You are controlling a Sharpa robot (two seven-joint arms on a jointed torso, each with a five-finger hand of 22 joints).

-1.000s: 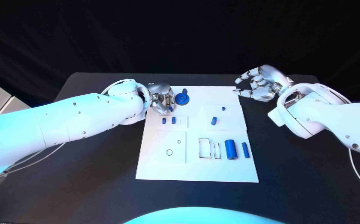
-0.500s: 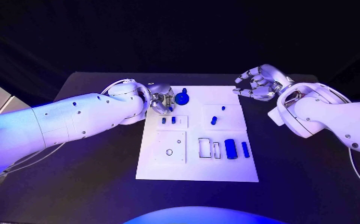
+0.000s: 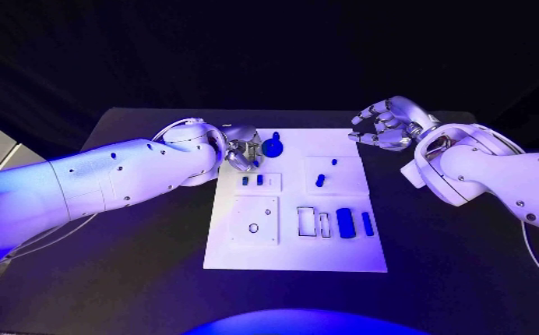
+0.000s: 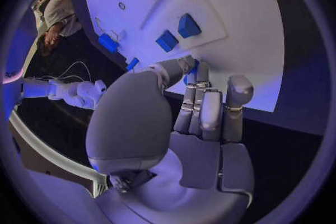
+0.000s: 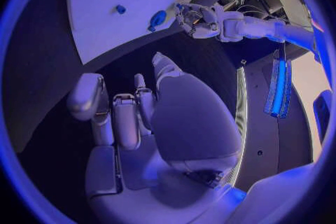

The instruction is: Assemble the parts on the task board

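Note:
The white task board [image 3: 294, 249] lies mid-table. At its far left corner my left hand [image 3: 239, 153] pinches a small blue part just above the board, beside a blue disc-shaped part; the disc [image 5: 157, 19] also shows beside my left hand [image 5: 198, 19] in the right wrist view. Blue shows at my left hand's fingertips [image 4: 190, 65] in its wrist view. Two small blue parts [image 3: 251, 181] stand in the board close by, also seen as blocks [image 4: 178, 33]. My right hand [image 3: 385, 126] hovers off the board's far right corner, fingers curled in, holding nothing.
More blue parts sit on the board: two small pegs [image 3: 325, 174] in the right middle panel and two cylinders [image 3: 355, 223] near the right edge. Beside them are rectangular slots [image 3: 312, 221], and a panel with a round hole [image 3: 254, 227]. Black table surrounds the board.

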